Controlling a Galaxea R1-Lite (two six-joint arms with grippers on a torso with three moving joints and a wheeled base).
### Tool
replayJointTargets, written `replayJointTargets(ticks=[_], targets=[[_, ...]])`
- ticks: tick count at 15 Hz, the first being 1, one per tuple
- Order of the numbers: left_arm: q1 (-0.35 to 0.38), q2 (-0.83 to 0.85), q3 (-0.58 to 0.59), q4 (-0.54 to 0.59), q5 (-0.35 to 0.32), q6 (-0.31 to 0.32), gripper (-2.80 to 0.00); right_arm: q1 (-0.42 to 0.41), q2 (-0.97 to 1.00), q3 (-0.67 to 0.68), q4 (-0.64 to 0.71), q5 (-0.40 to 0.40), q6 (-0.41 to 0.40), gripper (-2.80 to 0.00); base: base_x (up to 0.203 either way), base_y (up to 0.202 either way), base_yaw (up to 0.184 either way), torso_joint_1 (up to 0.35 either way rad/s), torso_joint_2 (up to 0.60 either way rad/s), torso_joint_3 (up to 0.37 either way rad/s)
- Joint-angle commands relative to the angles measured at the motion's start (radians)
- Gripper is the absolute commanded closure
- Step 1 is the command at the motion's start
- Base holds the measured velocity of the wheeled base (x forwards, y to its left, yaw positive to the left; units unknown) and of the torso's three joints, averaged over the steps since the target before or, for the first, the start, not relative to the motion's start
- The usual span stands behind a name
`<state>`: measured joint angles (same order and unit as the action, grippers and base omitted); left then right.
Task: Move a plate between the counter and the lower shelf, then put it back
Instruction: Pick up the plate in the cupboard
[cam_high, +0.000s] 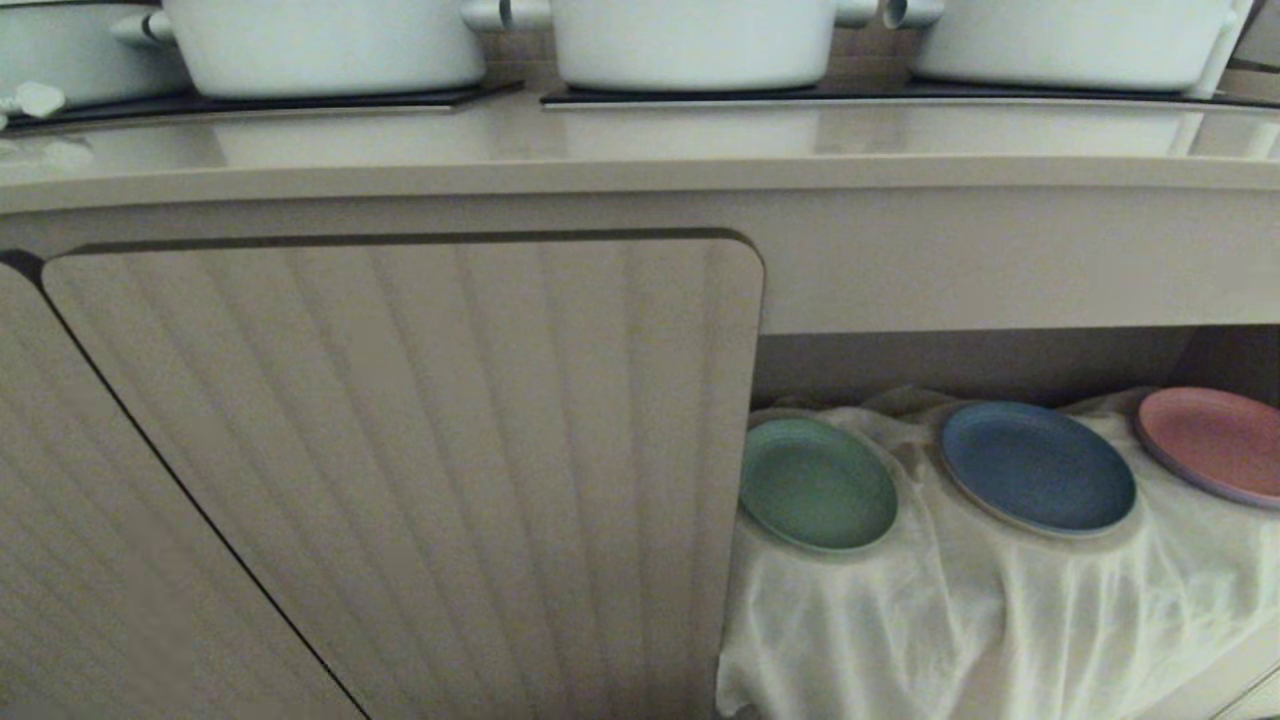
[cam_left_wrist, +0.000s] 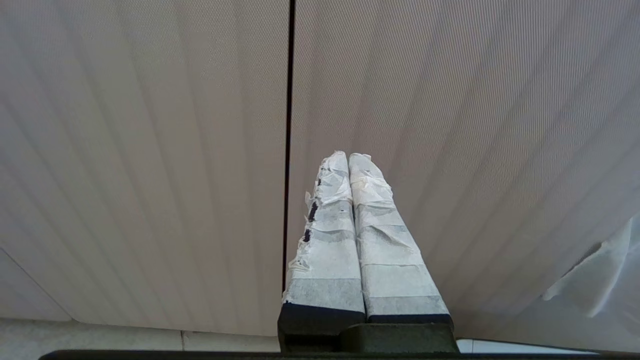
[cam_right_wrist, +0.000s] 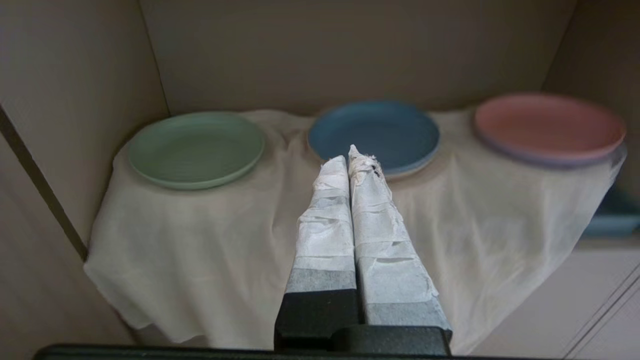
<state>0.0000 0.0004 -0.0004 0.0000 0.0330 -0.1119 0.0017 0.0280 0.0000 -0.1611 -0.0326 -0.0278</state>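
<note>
The mint-green plate (cam_high: 818, 484) (cam_right_wrist: 196, 148) lies flat at the left end of the lower shelf (cam_high: 960, 570), on its wrinkly white cloth (cam_right_wrist: 240, 235). My right gripper (cam_right_wrist: 349, 156) is shut and empty, out in front of the shelf and pointing into it, towards the blue plate; it touches nothing. My left gripper (cam_left_wrist: 348, 159) is shut too, empty, facing a ribbed beige cupboard door. The counter (cam_high: 640, 150) runs above the shelf. Neither arm shows in the head view.
A dark blue plate (cam_high: 1037, 466) (cam_right_wrist: 374, 136) and a pink plate (cam_high: 1212, 440) (cam_right_wrist: 549, 126) lie to the right on the same cloth. White pots (cam_high: 690, 40) stand on black hob panels on the counter. A ribbed cupboard door (cam_high: 420, 470) bounds the shelf's left side.
</note>
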Motion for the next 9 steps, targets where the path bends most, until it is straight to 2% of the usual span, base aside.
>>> replayJointTargets(ticks=[1,9], targets=[[0.000,0.000,-0.001,0.000,0.001,-0.001,0.00,0.000,-0.028,0.000,-0.002,0.000,-0.006,0.00,0.000,0.000,0.000,0.000,0.00,0.000],[0.000,0.000,0.000,0.000,0.001,-0.002,0.00,0.000,-0.028,0.000,-0.003,0.001,-0.010,0.00,0.000,0.000,0.000,0.000,0.00,0.000]])
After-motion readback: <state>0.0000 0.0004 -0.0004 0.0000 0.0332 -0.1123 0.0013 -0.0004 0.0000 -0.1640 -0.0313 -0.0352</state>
